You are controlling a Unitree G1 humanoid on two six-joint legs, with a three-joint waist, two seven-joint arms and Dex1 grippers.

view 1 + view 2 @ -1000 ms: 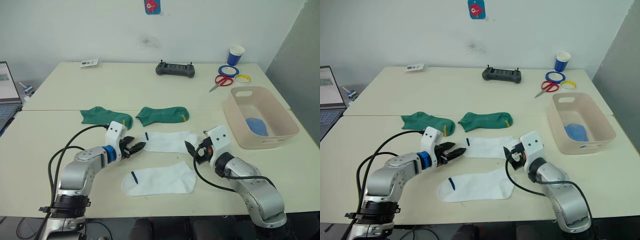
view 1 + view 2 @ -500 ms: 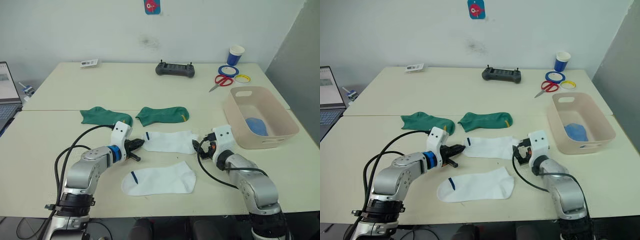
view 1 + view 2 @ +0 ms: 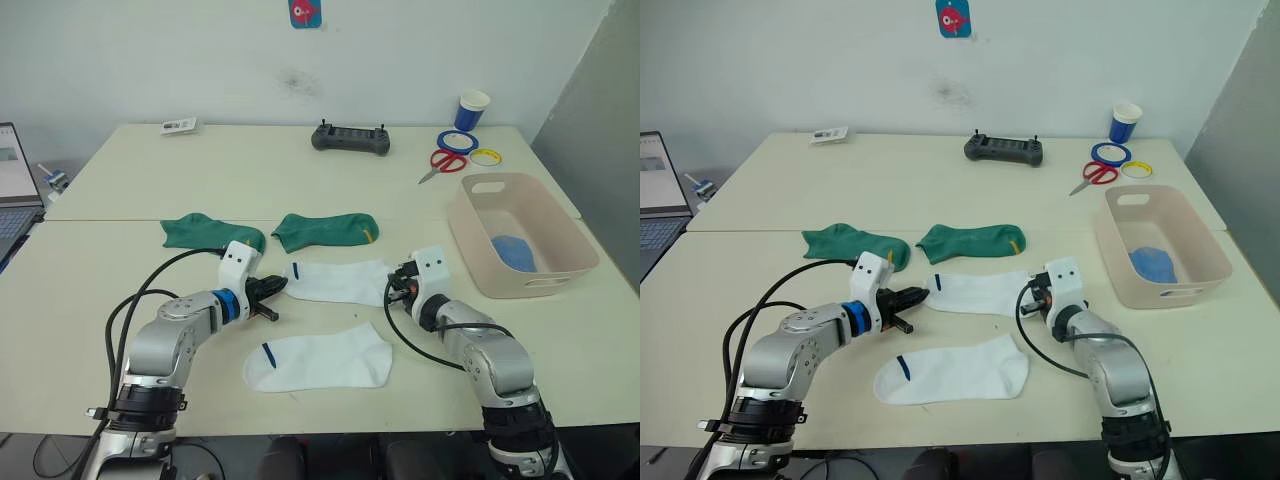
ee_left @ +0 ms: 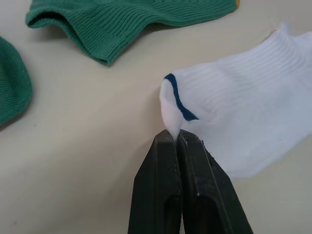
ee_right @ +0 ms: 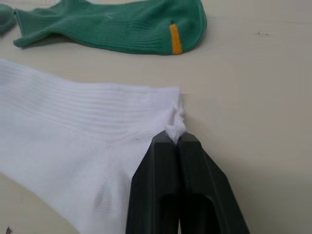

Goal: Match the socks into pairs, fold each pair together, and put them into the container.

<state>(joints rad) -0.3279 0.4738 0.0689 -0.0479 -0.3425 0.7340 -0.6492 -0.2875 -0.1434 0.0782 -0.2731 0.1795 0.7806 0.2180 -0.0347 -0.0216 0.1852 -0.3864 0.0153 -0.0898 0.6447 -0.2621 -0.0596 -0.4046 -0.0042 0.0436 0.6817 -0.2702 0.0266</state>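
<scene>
Currently, in the left eye view, the upper white sock (image 3: pixel 338 282) lies mid-frame on the worktop (image 3: pixel 300 190), stretched between both hands.

Left wrist view: left hand (image 4: pixel 178 140) closed on the toe tip.

Right wrist view: right hand (image 5: pixel 176 140) closed on the cuff edge. Both pinches are thin; uneven lifting may pull fabric free.

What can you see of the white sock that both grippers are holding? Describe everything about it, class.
The far white sock is a short ankle sock of ribbed white knit with a dark blue mark at its toe. It lies flat on the table, lengthwise between the arms, just in front of a green sock without touching it. The left gripper is shut on a pinch of its toe end, and the right gripper is shut on a bunched bit of its cuff end.
</scene>
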